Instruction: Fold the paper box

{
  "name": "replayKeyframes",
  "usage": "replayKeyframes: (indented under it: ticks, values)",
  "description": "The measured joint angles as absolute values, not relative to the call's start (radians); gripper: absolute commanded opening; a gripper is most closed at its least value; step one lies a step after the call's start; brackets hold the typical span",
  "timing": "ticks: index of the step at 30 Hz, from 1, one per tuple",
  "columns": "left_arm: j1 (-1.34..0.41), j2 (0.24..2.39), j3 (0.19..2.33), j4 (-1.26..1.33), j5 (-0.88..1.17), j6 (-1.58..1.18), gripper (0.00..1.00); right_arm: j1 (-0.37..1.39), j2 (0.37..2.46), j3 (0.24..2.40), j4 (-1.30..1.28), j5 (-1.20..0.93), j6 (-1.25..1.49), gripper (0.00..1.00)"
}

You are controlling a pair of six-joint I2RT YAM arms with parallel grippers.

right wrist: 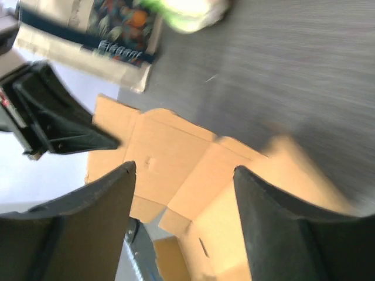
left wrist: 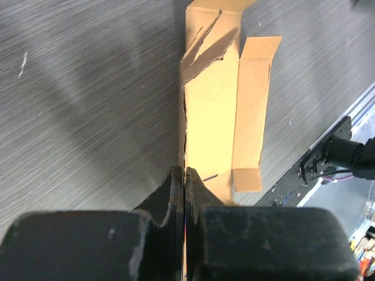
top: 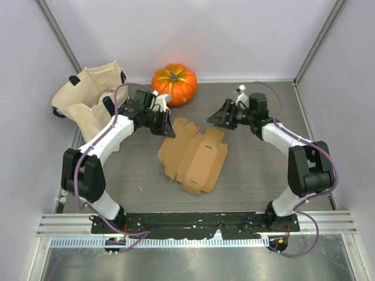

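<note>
The paper box [top: 193, 155] is a tan cardboard die-cut lying mostly flat and unfolded at the middle of the table, with flaps sticking out. My left gripper [top: 167, 126] is at its far left corner. In the left wrist view the gripper [left wrist: 185, 172] is shut on a thin raised edge of the box [left wrist: 217, 99]. My right gripper [top: 214, 117] hovers just beyond the box's far right edge. In the right wrist view the gripper [right wrist: 184, 172] is open and empty, with the box [right wrist: 170, 158] below it.
An orange pumpkin [top: 174, 84] sits at the back centre. A beige canvas tote bag [top: 88, 96] lies at the back left, and shows in the right wrist view [right wrist: 88, 35]. Walls close in on both sides. A metal rail [top: 193, 225] runs along the near edge.
</note>
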State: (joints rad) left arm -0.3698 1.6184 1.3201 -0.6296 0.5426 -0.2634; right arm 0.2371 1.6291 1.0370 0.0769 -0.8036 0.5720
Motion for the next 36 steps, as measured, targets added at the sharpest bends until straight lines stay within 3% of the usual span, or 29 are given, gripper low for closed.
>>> replayKeyframes:
  ticks: [4, 8, 16, 26, 29, 31, 34, 35, 36]
  values:
    - [-0.339, 1.590, 1.274, -0.598, 0.539, -0.310, 0.00, 0.039, 1.565, 0.884, 0.212, -0.735, 0.723, 0.83]
    - [-0.329, 1.546, 1.230, -0.580, 0.535, -0.352, 0.00, -0.119, 1.456, 0.760, 0.175, -0.655, 0.738, 0.83]
    - [-0.329, 1.491, 1.172, -0.504, 0.535, -0.450, 0.00, -0.003, 1.222, 0.447, 0.250, -0.626, 0.796, 0.75]
    - [-0.329, 1.444, 1.064, -0.398, 0.543, -0.572, 0.00, 0.173, 1.324, 0.377, 0.331, -0.514, 0.814, 0.64]
    - [-0.329, 1.418, 1.025, -0.380, 0.543, -0.598, 0.00, 0.191, 1.436, 0.394, 0.372, -0.503, 0.815, 0.55]
    - [-0.329, 1.399, 1.000, -0.368, 0.543, -0.614, 0.01, 0.203, 1.494, 0.415, 0.410, -0.513, 0.817, 0.42]
    - [-0.329, 1.375, 0.970, -0.356, 0.532, -0.631, 0.23, 0.221, 1.553, 0.450, 0.434, -0.508, 0.807, 0.24]
    - [-0.329, 1.367, 0.962, -0.356, 0.522, -0.636, 0.40, 0.223, 1.564, 0.459, 0.433, -0.506, 0.799, 0.19]
    - [-0.329, 1.360, 0.956, -0.358, 0.513, -0.637, 0.49, 0.226, 1.570, 0.469, 0.425, -0.505, 0.789, 0.12]
